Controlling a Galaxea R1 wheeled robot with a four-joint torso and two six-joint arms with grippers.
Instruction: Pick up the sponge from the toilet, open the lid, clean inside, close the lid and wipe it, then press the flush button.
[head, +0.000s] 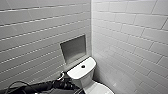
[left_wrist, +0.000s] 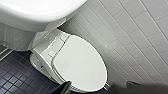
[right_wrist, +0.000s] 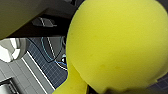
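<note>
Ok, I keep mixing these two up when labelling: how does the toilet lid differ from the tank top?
The lid is a broad oval, while the tank top is a rounded rectangle. The tank top carries a dark round button; the lid is plain all over. The lid lies flat and closed lower down, and the tank top sits higher, behind it. Both are glossy white.

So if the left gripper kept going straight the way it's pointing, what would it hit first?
Probably the closed lid of the toilet; nothing shows in between, though depth is unclear.
</note>
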